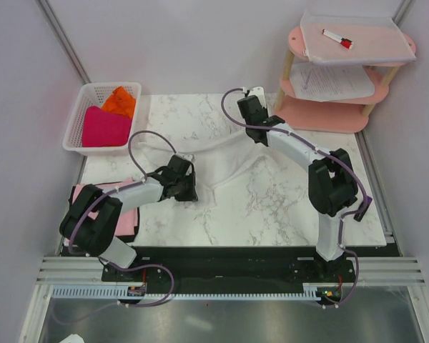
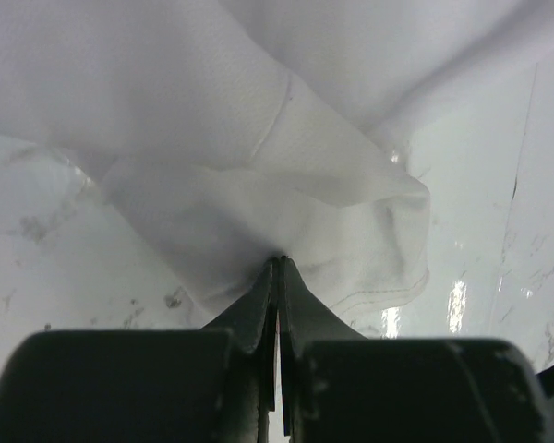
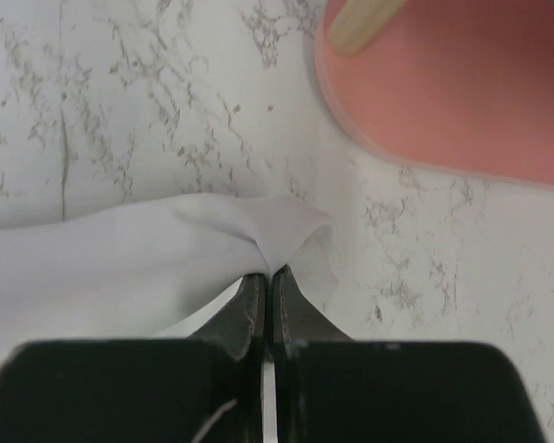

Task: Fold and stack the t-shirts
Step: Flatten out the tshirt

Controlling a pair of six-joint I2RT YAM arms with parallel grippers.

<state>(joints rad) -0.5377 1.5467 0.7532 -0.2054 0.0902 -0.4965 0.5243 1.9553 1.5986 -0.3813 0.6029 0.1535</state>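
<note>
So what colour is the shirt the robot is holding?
White. The t-shirt shows best in the left wrist view.

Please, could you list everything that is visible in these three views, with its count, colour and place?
white t-shirt: one, white, stretched across the table's middle
pale pink t-shirt: count unclear, pale pink, folded at the near left edge
magenta t-shirt: one, magenta, in the basket
orange t-shirt: one, orange, in the basket, behind the magenta one
basket: one, white lattice, far left
shelf: one, pink, tiered, far right
paper sheets: count unclear, white, middle tier
tray: one, clear, top tier
marker: one, red and white, in the tray
table: one, white marble
left arm: one, black and white, jaws shut on the white t-shirt
right arm: one, black and white, jaws shut on the white t-shirt
</note>
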